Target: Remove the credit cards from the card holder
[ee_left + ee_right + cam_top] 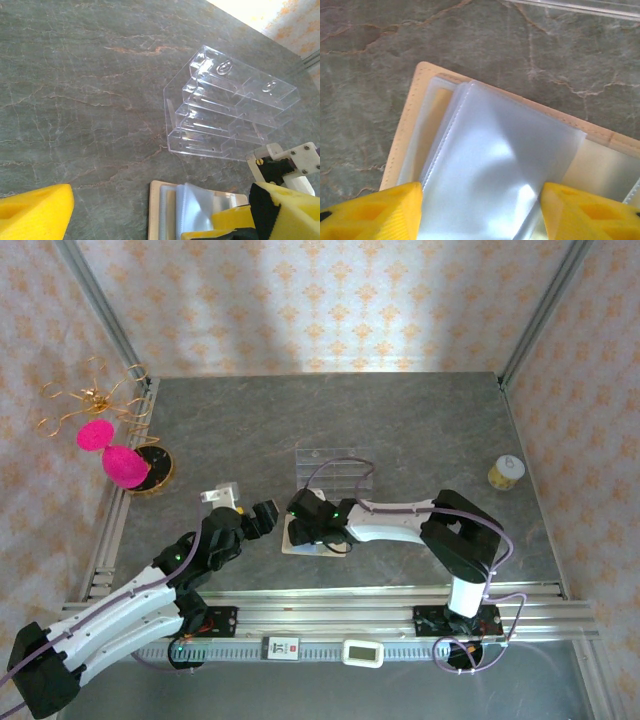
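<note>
Right gripper (481, 195) low over the card holder (402, 135), yellow fingers (375, 212) wide apart

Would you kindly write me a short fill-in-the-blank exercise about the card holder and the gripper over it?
1. The beige folding leather-like card holder lies ___ on the grey stone-patterned table, its clear plastic sleeves exposed.
2. The gripper above those sleeves belongs to the ___ arm.
3. That gripper's fingers are coloured ___.
Missing words: open; right; yellow.
</note>
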